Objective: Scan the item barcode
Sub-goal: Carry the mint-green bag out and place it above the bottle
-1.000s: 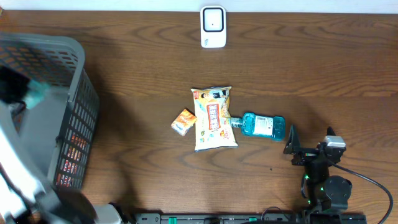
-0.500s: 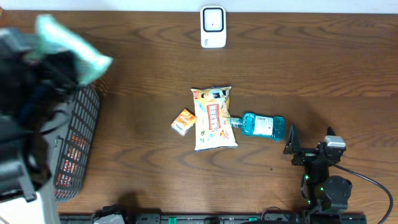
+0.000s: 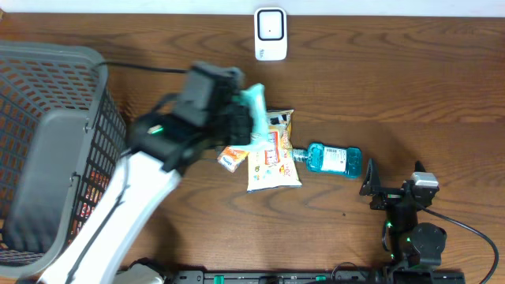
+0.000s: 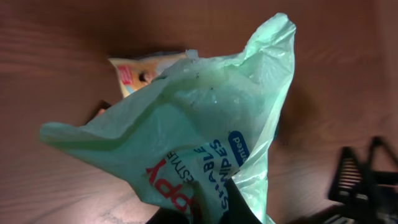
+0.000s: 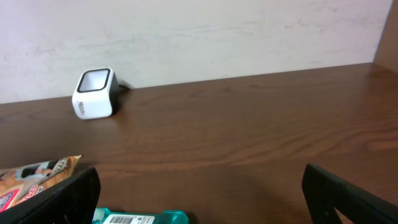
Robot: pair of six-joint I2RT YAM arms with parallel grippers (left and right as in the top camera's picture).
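My left gripper is shut on a pale green plastic packet with red and blue print and holds it above the table's middle. In the left wrist view the packet fills the frame, pinched at the bottom edge by the left gripper. The white barcode scanner stands at the far edge, well beyond the packet. My right gripper rests at the front right, open and holding nothing. In the right wrist view its fingers stand wide apart and the scanner sits far off to the left.
A yellow snack bag, a small orange box and a blue mouthwash bottle lie mid-table under and beside the packet. A grey mesh basket fills the left side. The left arm crosses the front left.
The left arm has swung from over the basket rightward to the table's middle, carrying the green packet. The right arm has not moved.
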